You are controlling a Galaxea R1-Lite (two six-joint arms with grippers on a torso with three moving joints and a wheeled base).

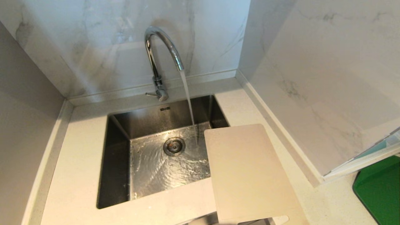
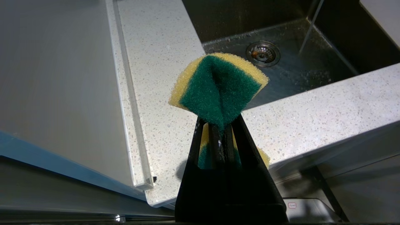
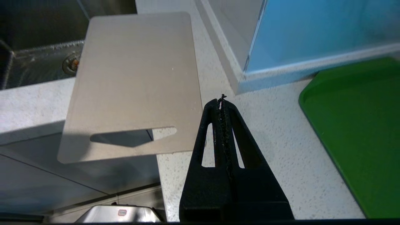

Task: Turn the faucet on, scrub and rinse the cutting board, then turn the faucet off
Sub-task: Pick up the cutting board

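Left gripper (image 2: 218, 125): clenched on a sponge (image 2: 218, 86), yellow foam with a green scouring face; the sponge is folded between the fingers and fans out past the tips. Held over the near counter edge, at about 7 o'clock from the sink; not in the head view.
Right gripper (image 3: 222, 100): fingers pressed together, holding nothing. Held above the counter near its front edge, at about 5 o'clock from the sink, just beside the board's near right corner; not in the head view.
Cutting board (image 1: 247, 175): pale, flat, rounded corners. Lies at 4 o'clock from the drain, on the counter at the sink's right side. Far left corner overhangs the basin; near end, with the handle slot (image 3: 132, 136), juts past the counter's front edge.
Green tray (image 1: 379, 190): on the counter at 3 o'clock from the board, well apart from it, partly out of frame.
Counter (image 1: 78, 175): light speckled stone, wrapping the sink on all sides.
Sink (image 1: 115, 162): steel basin, floor wet and rippled.
Drain (image 1: 174, 146): round strainer, mid-floor of the basin.
Water (image 1: 189, 103): running; stream lands on the basin floor at 3 o'clock from the drain, just beside the board's far left corner; contact with the board cannot be told.
Faucet (image 1: 162, 47): chrome gooseneck at 12 o'clock behind the sink, spout arched toward the right.
Lever (image 1: 152, 93): thin, at the faucet base, pointing toward 9 o'clock.
Walls (image 1: 312, 78): marbled panels at the back and right.
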